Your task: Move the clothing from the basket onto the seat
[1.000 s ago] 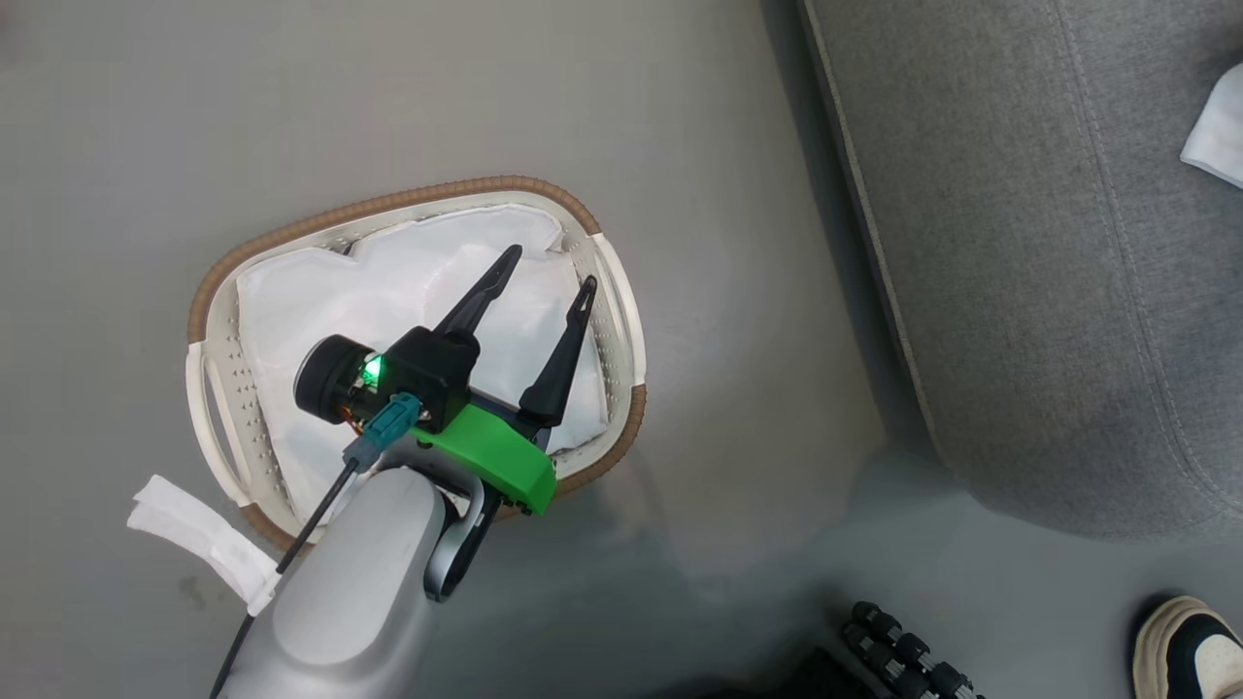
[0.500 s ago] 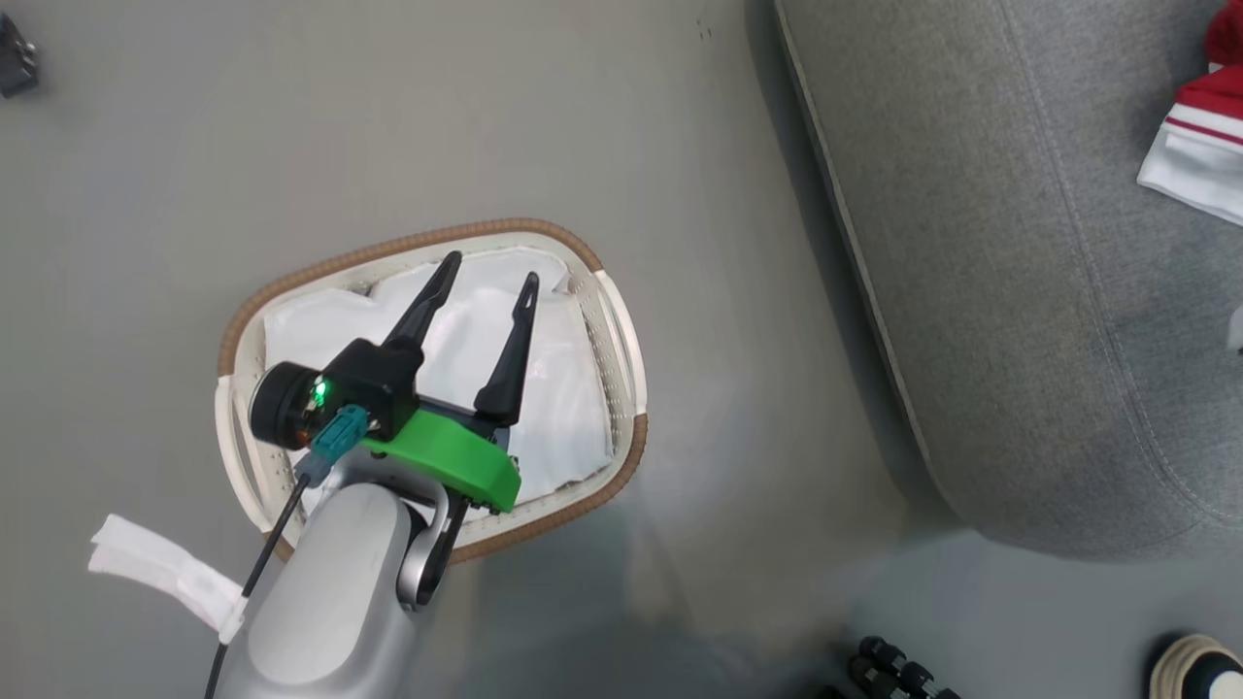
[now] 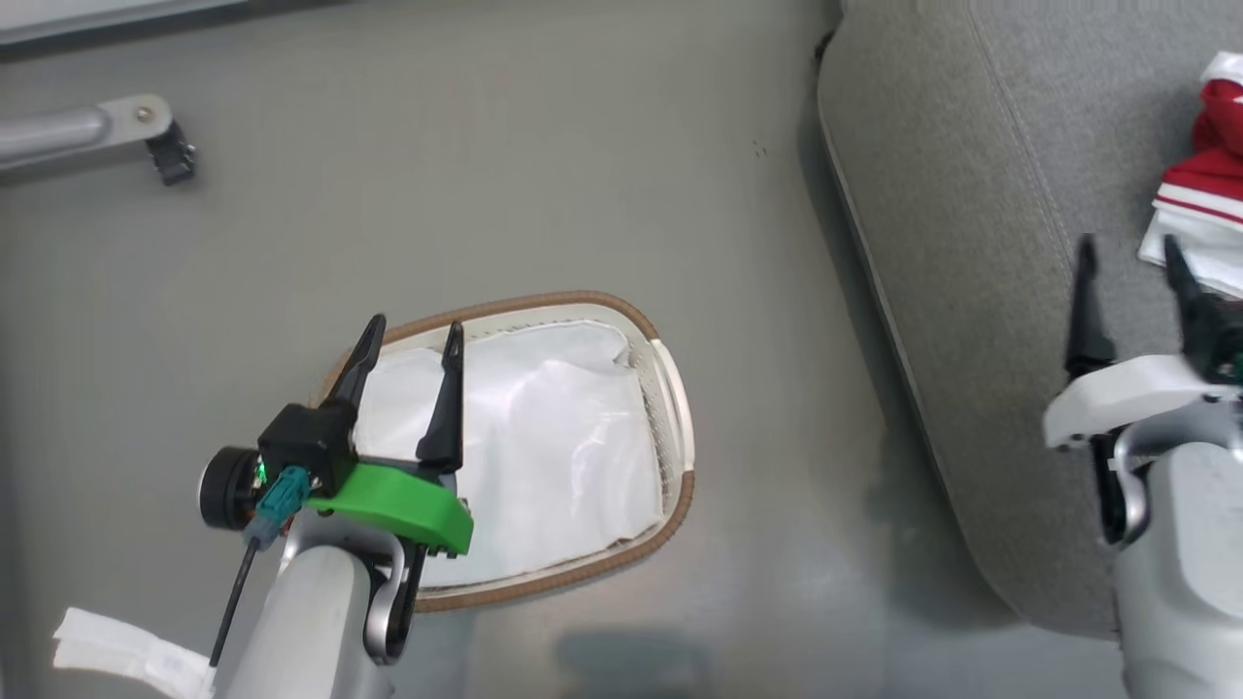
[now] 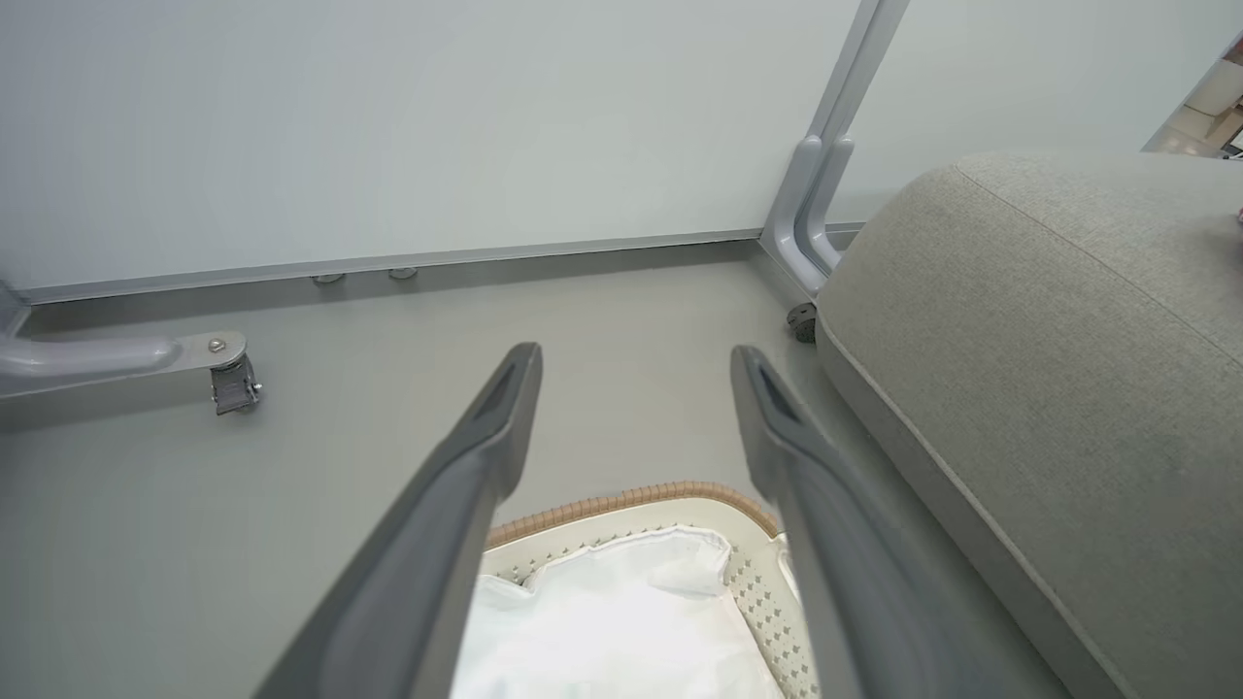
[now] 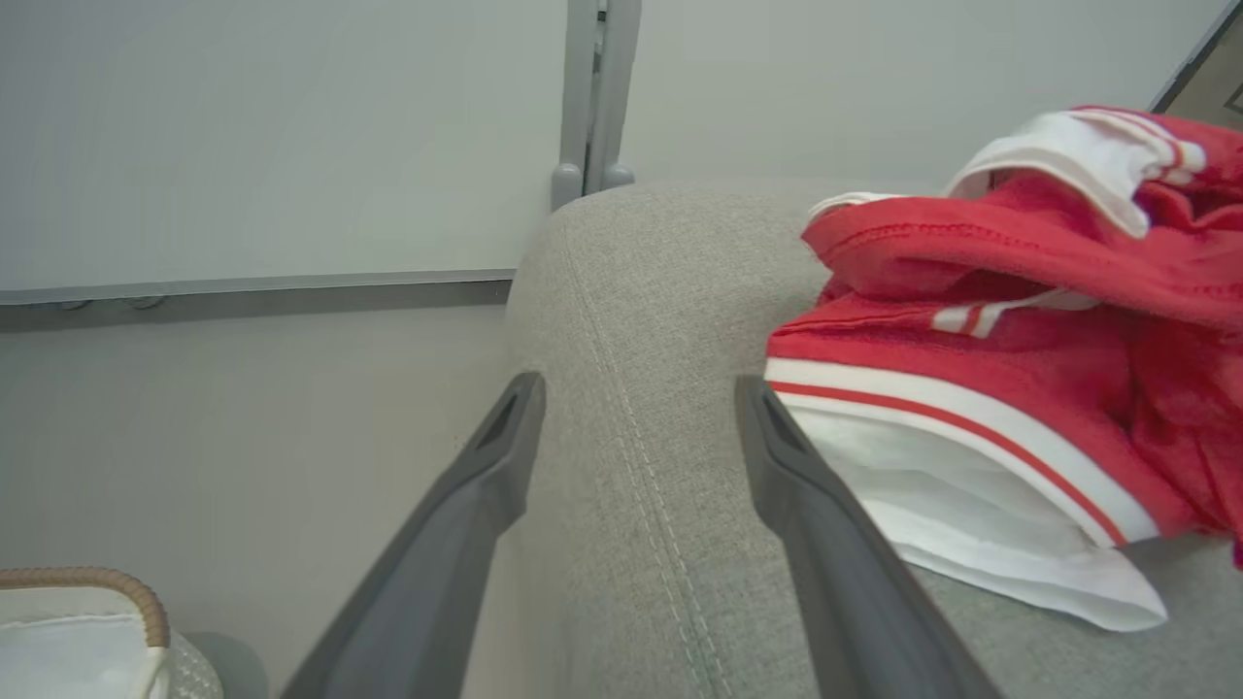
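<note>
At right edge, half-cropped clothing (image 3: 1209, 180) on the seat (image 3: 971, 243).

Red clothing (image 5: 1020, 320), white trim and stripes, crumpled in a heap on the seat (image 3: 971, 243), well in from its basket-side edge. The seat: light grey woven fabric, rounded, stitched seams. Oval white perforated basket (image 3: 583, 299), brown woven rim, upright on the floor near the seat, not touching; white cloth liner inside.

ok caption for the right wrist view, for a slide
Open right gripper above the seat, with the red clothing heaped on the seat to one side.
</note>
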Robot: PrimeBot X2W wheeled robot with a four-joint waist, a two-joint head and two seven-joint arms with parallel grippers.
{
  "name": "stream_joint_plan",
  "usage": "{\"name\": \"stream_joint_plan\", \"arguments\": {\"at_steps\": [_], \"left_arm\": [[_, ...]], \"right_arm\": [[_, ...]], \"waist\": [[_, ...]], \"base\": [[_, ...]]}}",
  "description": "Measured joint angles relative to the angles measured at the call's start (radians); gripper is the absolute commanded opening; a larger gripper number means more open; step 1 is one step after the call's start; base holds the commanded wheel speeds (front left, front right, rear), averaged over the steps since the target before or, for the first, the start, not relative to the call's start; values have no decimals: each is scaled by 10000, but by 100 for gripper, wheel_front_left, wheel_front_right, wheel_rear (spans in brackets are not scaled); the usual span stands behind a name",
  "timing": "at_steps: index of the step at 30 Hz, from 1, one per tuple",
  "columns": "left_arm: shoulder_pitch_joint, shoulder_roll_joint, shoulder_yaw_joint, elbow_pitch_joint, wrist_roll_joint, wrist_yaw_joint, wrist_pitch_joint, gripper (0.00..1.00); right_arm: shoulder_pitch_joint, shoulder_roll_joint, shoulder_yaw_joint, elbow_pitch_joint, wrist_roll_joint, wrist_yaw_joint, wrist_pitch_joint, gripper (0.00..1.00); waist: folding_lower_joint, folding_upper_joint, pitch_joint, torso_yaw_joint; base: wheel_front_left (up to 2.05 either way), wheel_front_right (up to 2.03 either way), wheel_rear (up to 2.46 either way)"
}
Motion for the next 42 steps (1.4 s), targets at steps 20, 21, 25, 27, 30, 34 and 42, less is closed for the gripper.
{"name": "stream_joint_plan", "arguments": {"at_steps": [20, 21, 25, 27, 30, 34, 42], "left_arm": [[1179, -77, 1478, 380, 15, 617, 0, 100], [1249, -77, 1515, 385, 15, 623, -2, 100], [1585, -77, 1649, 380, -138, 627, -2, 100], [1775, -79, 1724, 355, -169, 591, 0, 100], [2042, -79, 1791, 274, -272, 581, 0, 100], [2272, -79, 1808, 203, -347, 535, -2, 100], [2307, -123, 1787, 477, -677, 435, 2, 0]], "right_arm": [[485, 587, 3597, 351, 1126, 0, 0, 100], [569, 589, 3674, 355, 1166, 0, 0, 100], [854, 589, 3885, 403, 1319, 0, 0, 100], [1043, 589, 3954, 443, 1411, 0, 0, 100], [1271, 587, 4029, 439, 1492, 0, 0, 100], [1455, 587, 4059, 447, 1576, 0, 0, 100], [1633, 631, 4079, 704, 1607, 0, 19, 0]], "waist": [[0, 0, -1901, 1371], [0, 0, -1990, 1394], [0, 0, -2292, 1422], [0, 0, -2451, 1409], [0, 0, -2653, 1369], [0, 0, -2855, 1303], [0, 0, -2931, 1271]], "base": [[0, 0, 0], [0, 0, 0], [0, 0, 0], [0, 0, 0], [0, 0, 0], [0, 0, 0], [0, 0, 0]]}}
